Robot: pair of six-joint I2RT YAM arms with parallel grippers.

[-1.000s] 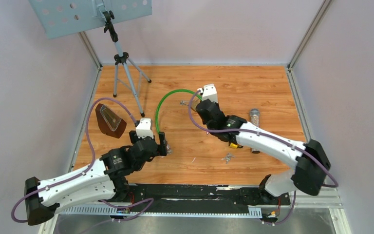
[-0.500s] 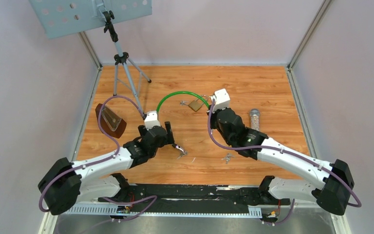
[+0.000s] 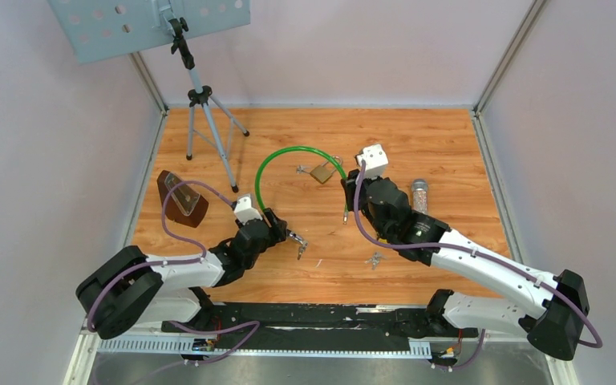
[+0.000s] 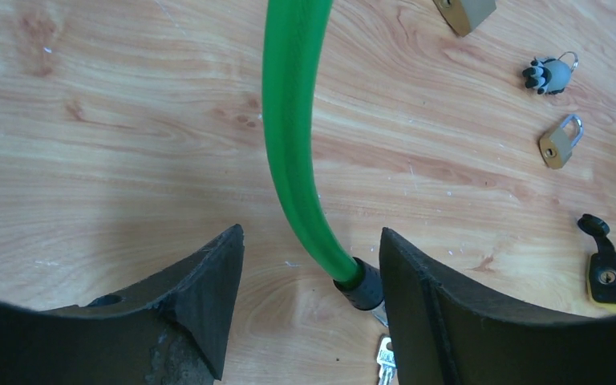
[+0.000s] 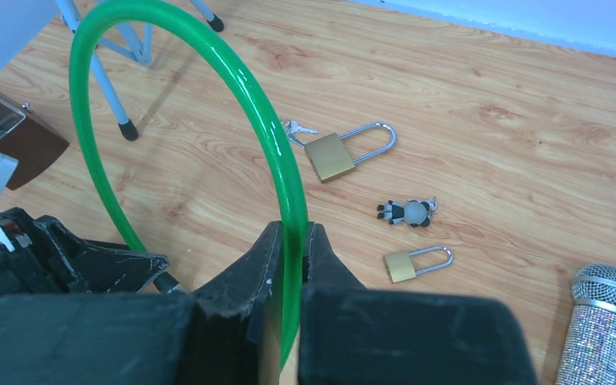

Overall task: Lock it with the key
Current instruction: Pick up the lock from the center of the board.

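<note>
a walled lab test cell around a wooden table.

Bright, even light falls from overhead, so the wooden table carries only soft, pale shadows, with a faint streak beside a tripod leg. A white sheen runs along the green cable. The overhead view is sharp, its walls splaying outward. Close to each wrist lens, the left gripper and right gripper look dark and soft-edged.
</note>
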